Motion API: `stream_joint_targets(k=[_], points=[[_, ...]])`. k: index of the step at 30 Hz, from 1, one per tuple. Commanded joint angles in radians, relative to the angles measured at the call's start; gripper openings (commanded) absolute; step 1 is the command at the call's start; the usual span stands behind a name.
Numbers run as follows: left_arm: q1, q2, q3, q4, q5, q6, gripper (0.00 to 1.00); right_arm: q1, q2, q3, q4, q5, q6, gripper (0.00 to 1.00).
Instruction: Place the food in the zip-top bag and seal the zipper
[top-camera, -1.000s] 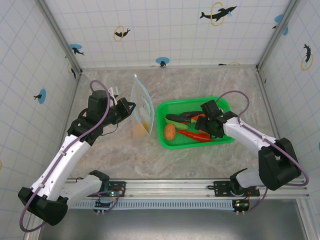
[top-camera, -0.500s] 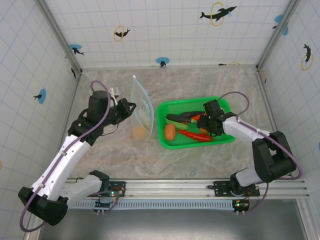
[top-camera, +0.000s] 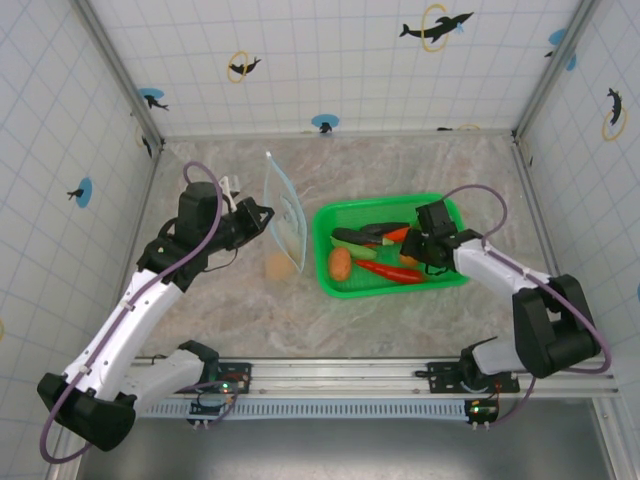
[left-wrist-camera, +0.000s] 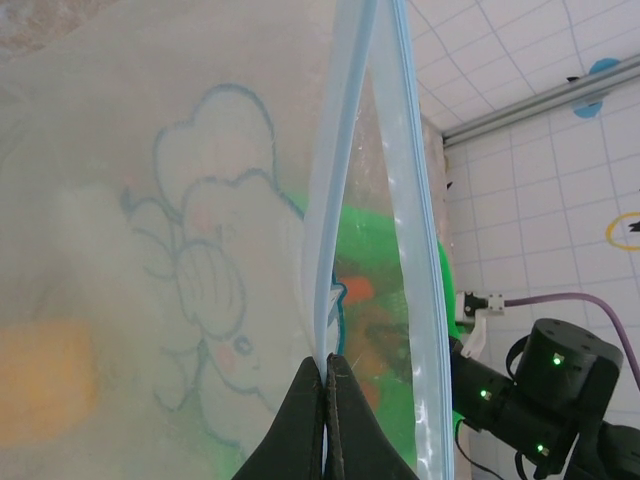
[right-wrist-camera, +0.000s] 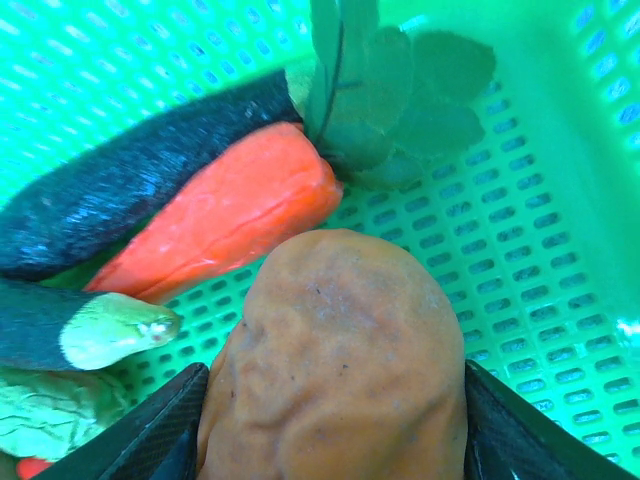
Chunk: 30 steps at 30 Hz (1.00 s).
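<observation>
Starting at the left, Mara: what did the left gripper (left-wrist-camera: 323, 362) have?

Fingers pinched tight, Jon, on one lip of the zipper (left-wrist-camera: 322, 220), a narrow pale blue ridged strip. The other lip stood apart from it, so the mouth gaped. The zip-top bag (top-camera: 284, 218) hung edge-up from that grip. It was thin, clear, floppy film with a light-blue elephant outline.

And the orange blob by it?

Yellow-orange round fruit (top-camera: 278, 266), at the bag's lower end, over the marbled table (top-camera: 250, 320). Through the film it was a soft blur. Inside or just beside, I couldn't tell.

Next over?

Green basket (right-wrist-camera: 540, 200), stiff plastic mesh, just right of the bag. In it, left to right: a smooth orange oval (top-camera: 340, 263), a long dark cucumber (top-camera: 360, 236) with pebbly skin, a slim red chili (top-camera: 392, 271), and a tapered carrot (top-camera: 397, 234) with flat green leaves.

Right gripper (right-wrist-camera: 335, 380)?

Down in the basket's right half. Its fingers (right-wrist-camera: 150, 435) lay against both flanks of a lumpy brown piece (right-wrist-camera: 335, 300), matte and dimpled like potato skin.
</observation>
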Motion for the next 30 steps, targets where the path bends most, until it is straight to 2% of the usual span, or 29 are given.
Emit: stream_joint_targets(k=[1, 10, 13, 21, 30], points=[[0.004, -0.001, -0.017, 0.023, 0.023, 0.008, 0.0, -0.008, -0.066, -0.007, 0.004, 0.003, -0.016, 0.56], [0.004, 0.001, -0.027, 0.042, 0.05, 0.001, 0.0, -0.004, -0.206, 0.012, 0.022, -0.058, -0.081, 0.53], [0.004, 0.002, -0.026, 0.048, 0.067, 0.005, 0.0, 0.026, -0.244, 0.049, 0.036, -0.076, -0.112, 0.52], [0.004, -0.007, -0.028, 0.067, 0.113, 0.038, 0.0, 0.213, -0.261, 0.213, 0.12, -0.138, -0.159, 0.52], [0.004, -0.004, -0.04, 0.069, 0.124, 0.04, 0.0, 0.437, -0.092, 0.528, 0.168, -0.145, -0.199, 0.53]])
